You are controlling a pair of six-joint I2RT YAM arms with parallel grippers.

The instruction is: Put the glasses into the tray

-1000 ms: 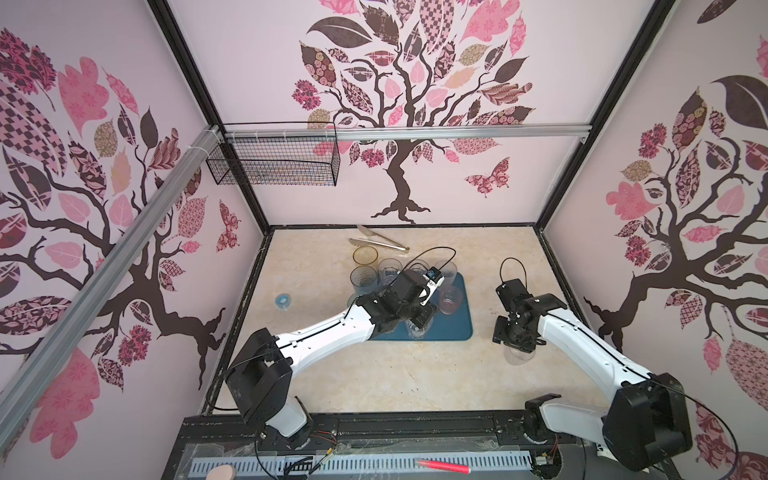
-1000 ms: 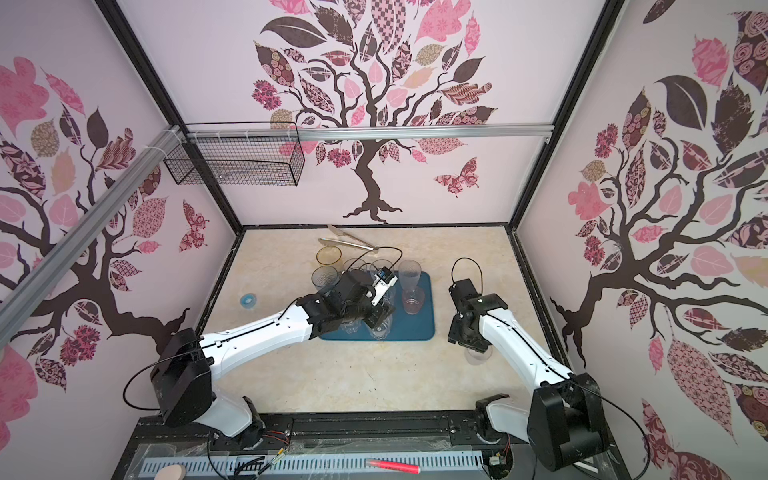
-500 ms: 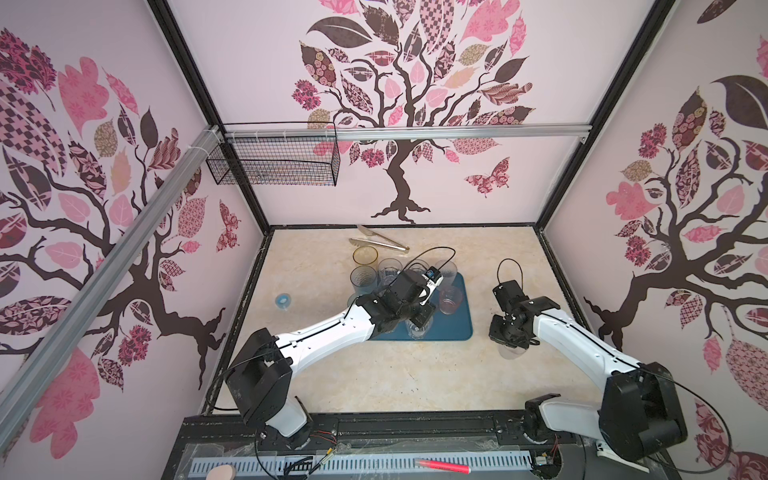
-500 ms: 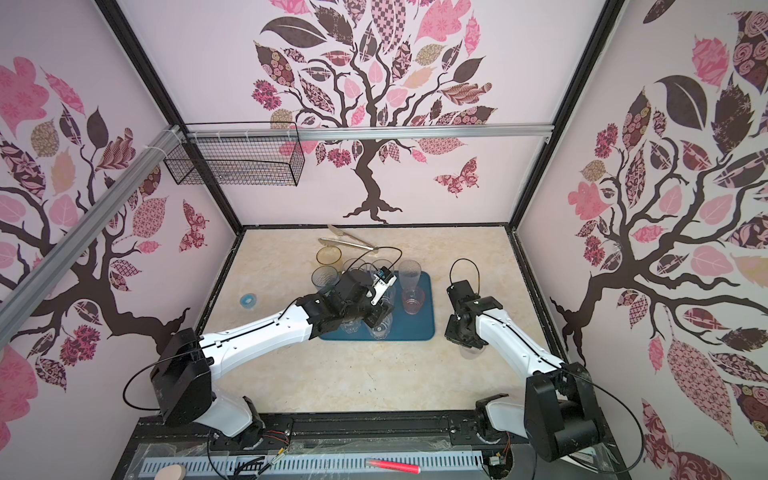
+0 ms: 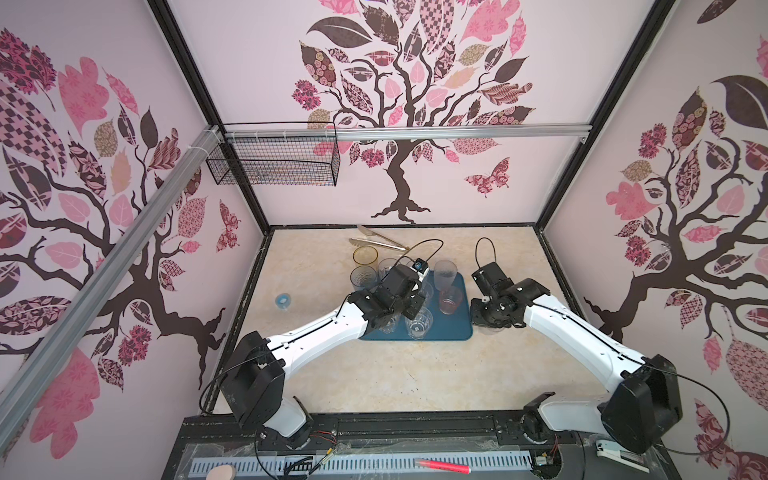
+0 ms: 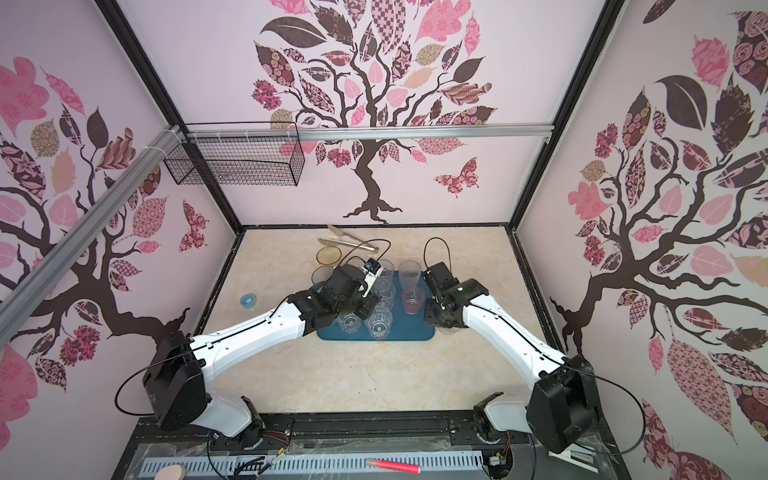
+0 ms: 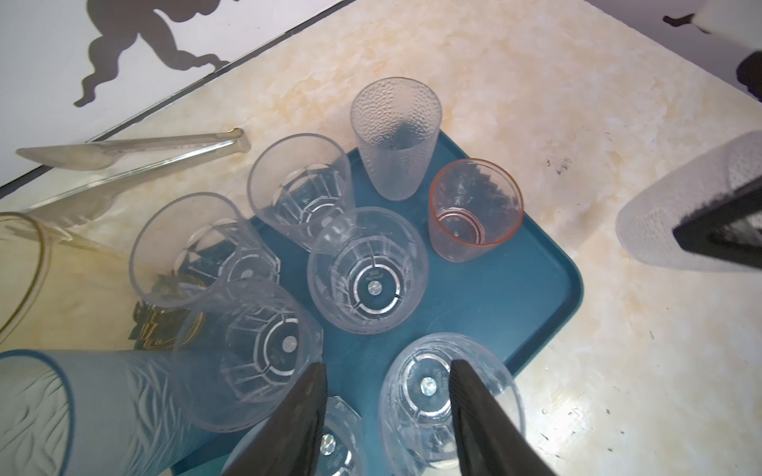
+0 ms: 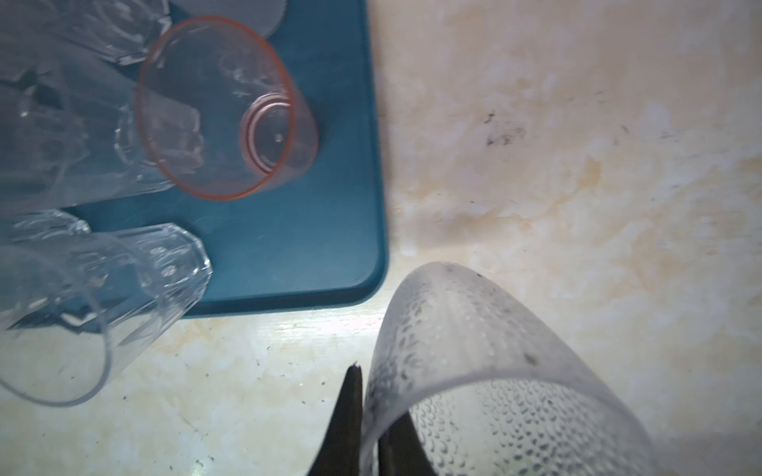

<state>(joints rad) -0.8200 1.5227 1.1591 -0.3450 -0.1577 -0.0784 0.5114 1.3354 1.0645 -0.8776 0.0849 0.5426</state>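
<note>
Right wrist view: right end effector [image 8: 373,395] pinches the rim wall of a dimpled clear plastic tumbler [image 8: 495,371], lower right, just off a corner of the dark teal tray [image 8: 309,247]; likely light, thin, slippery, so a rim grip suits; left end effector [image 7: 387,366] half-spread, empty.

In both top views the tray [image 5: 451,328] had bare room only at its lower right corner. Glasses [image 5: 419,324] and the left arm [image 5: 316,332] filled its left half. A pink glass [image 5: 450,300] stood above the bare spot. The right gripper [image 8: 369,395], pinching a dotted glass [image 8: 474,371], stood close by the tray's right edge. The table [image 5: 415,374] below was open.
</note>
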